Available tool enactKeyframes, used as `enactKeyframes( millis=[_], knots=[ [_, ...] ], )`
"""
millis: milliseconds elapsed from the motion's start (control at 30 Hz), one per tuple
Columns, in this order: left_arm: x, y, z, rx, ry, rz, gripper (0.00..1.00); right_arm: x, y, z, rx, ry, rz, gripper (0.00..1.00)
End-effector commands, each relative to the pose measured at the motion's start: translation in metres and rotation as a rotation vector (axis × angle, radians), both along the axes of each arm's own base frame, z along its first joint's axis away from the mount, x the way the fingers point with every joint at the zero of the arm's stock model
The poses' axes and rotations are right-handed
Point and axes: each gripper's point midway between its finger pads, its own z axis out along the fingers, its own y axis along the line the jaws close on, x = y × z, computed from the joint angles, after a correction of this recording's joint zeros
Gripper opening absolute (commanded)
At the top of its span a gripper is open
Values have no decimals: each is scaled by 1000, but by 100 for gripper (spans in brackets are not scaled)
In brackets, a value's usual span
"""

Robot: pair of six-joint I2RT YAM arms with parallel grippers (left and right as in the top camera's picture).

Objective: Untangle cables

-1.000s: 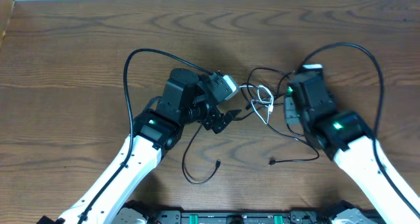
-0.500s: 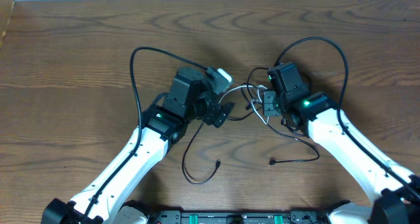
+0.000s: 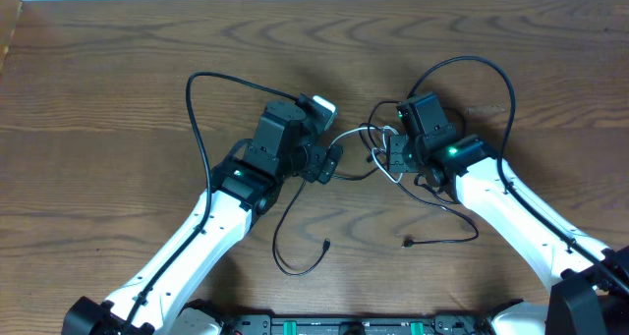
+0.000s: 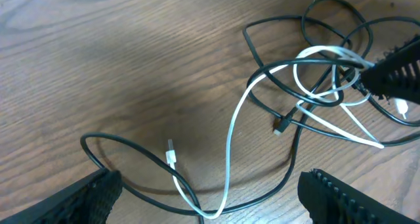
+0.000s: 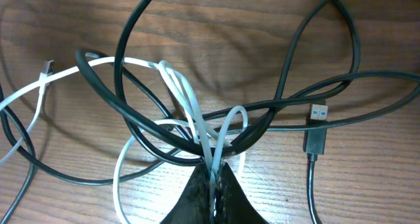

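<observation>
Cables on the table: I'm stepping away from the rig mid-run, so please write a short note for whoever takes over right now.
Left gripper: open; the white cable passes below its fingers, unclamped.
Right gripper: shut on the white cable where it loops through the knot.
Cables: the white cable and the black cables are knotted together between the two grippers. Two black plug ends lie loose nearer the robot's base.
Done: nothing separated yet.
Left: work the white cable out of the black loops, then lay each cable apart.

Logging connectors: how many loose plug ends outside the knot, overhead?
2: one black plug end base-side of the left gripper, another base-side of the right gripper; the knot may hide more.
</observation>
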Motion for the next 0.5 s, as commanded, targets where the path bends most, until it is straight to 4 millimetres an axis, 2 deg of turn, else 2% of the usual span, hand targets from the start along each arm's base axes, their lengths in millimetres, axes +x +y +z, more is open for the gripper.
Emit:
enactKeyframes(
  millis=[0,133,200,300,333,467],
  knots=[
    [2,1,2,2,1,13,91,5,-5,4,-9,-19,-24,1],
    [-1,2,-1,9,14,13,91,12,-2,27,6,-78,-6,1],
    [-1,2,-1,8,19,16,91,17,0,49,16,-139,22,1],
    [-1,2,-1,6,21,18,90,24,2,92,30,-251,64,1],
    [-1,2,-1,6,21,18,91,25,2,116,38,-313,81,1],
    [-2,2,-1,4,22,15,91,26,-9,175,45,-465,71,1]
  ],
)
